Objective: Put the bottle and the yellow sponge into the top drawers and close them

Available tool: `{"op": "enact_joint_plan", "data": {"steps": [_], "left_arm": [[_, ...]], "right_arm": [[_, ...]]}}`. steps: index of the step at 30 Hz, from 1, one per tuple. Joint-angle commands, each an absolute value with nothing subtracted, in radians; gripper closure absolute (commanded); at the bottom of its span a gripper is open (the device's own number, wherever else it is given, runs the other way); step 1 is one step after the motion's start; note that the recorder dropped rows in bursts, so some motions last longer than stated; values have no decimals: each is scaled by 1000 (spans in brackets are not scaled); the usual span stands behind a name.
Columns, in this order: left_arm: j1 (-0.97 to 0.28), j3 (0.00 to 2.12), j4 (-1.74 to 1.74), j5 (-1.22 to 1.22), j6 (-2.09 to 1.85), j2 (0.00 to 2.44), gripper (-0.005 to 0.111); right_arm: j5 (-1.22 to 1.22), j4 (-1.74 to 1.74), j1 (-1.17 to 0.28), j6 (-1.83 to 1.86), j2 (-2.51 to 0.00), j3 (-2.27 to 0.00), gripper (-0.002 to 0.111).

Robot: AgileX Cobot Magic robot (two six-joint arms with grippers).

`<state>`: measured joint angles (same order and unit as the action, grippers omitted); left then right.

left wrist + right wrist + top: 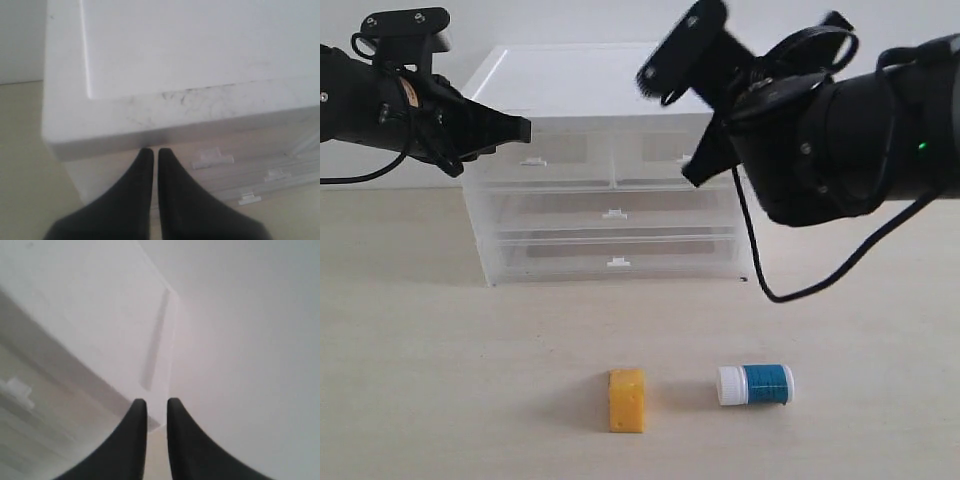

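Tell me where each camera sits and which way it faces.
Exterior: in front, facing the chest across the table; left arm and right arm show.
Left wrist: over the left fingers, looking down at the chest's top corner and handles.
Right wrist: behind the right fingers, facing the chest's white top.
Shared: all show the chest.

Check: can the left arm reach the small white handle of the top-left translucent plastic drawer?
Likely yes: the shut left gripper hovers just above-left of that handle, with nothing between them.
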<state>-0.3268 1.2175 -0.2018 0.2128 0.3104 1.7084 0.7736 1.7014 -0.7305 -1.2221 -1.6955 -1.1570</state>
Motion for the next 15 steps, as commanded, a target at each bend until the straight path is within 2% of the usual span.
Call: {"op": "enact_joint_plan", "data": {"steps": [1, 4, 9, 12, 15], "left_arm": [[-324, 1223, -208, 147, 308, 1728, 103], [-324, 1223, -208, 155, 308, 1728, 103], [-324, 1223, -206, 144, 312, 1728, 103], [-324, 1223, -206, 156, 312, 1728, 103], [-324, 1223, -206, 163, 312, 1728, 103]], "right_arm": [[521, 1553, -637, -1807, -1630, -1135, 97], [351, 1633, -588, -2094, -1621, -1088, 97], [337, 1575, -587, -2094, -1615, -1067, 97], [267, 1664, -587, -2076, -1612, -1074, 97], [377, 1733, -600, -2039, -1584, -1067, 97]]}}
